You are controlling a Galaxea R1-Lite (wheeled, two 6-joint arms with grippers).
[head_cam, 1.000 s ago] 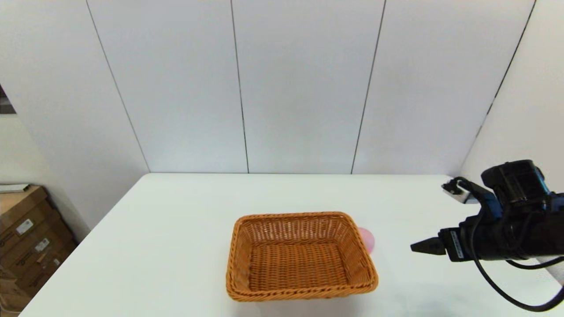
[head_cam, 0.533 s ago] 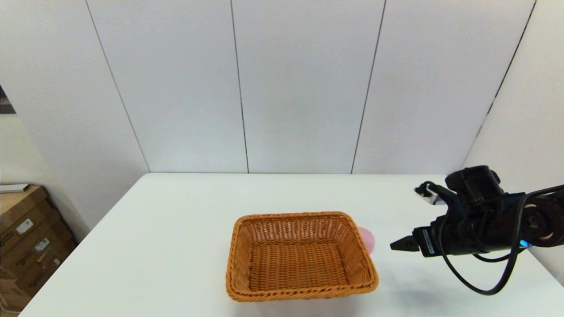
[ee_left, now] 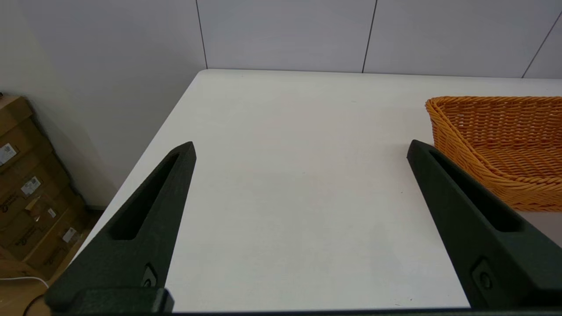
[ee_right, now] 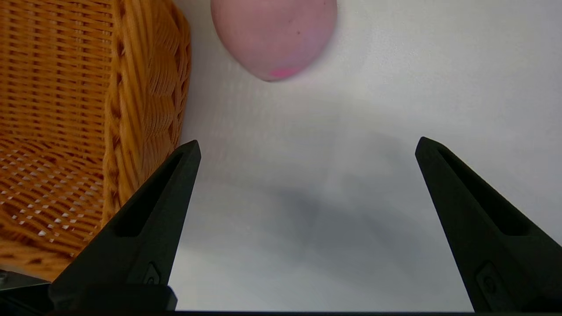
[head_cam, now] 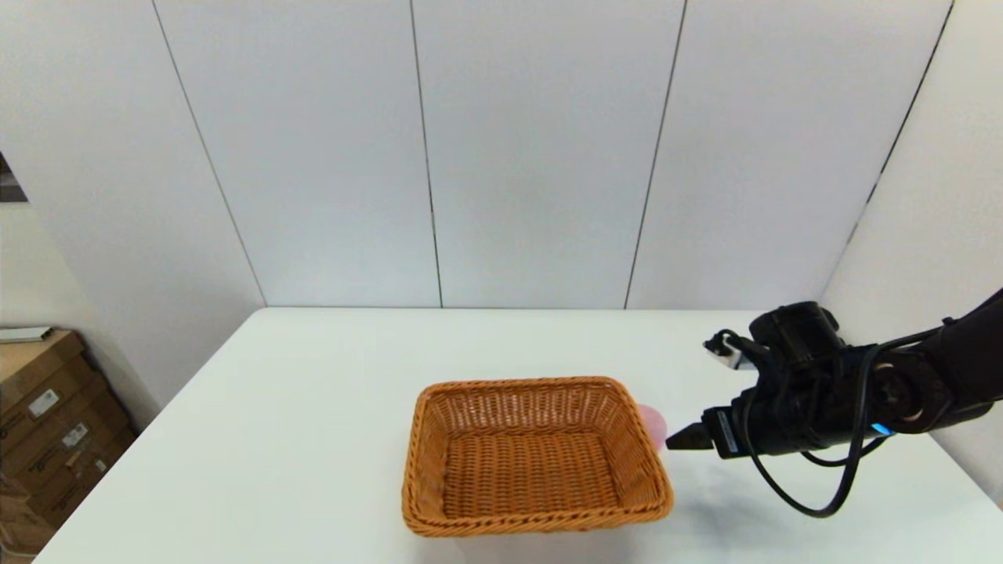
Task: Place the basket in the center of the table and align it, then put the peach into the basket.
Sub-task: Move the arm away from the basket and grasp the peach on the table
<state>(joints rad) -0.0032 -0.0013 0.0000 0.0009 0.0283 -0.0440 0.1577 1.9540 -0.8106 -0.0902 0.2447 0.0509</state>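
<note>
Head view: nearest the robot, the basket [head_cam: 536, 455] sits on the white desk [head_cam: 313, 439], roughly in the middle of its width and close to the front edge, its long sides square to the desk's edge. Nothing lies inside it. Just to the right of the basket, the peach [head_cam: 653, 427] rests on the desk, mostly hidden by the woven wall, with only a pink sliver showing. The right tool [head_cam: 680, 439] hangs low over the desk to the right of the basket, its black tip pointing at the peach and stopping just short of it, not touching.

In the right wrist view the right tool [ee_right: 307, 147] has its fingers [ee_right: 151, 219] spread wide apart with bare desk [ee_right: 395, 87] between them. The peach [ee_right: 274, 35] lies beyond the tips, a little left of the gap's centre, and the basket [ee_right: 79, 109] wall stands just beside one finger.

In the left wrist view the left tool [ee_left: 300, 147] is held over the left part of the desk [ee_left: 285, 175], its fingers [ee_left: 149, 210] spread wide and holding nothing; one end of the basket [ee_left: 496, 140] shows beyond one finger.

Farther off, cardboard boxes [head_cam: 43, 423] are stacked on the floor left of the desk, and grey wall panels [head_cam: 533, 149] rise behind its far edge.
</note>
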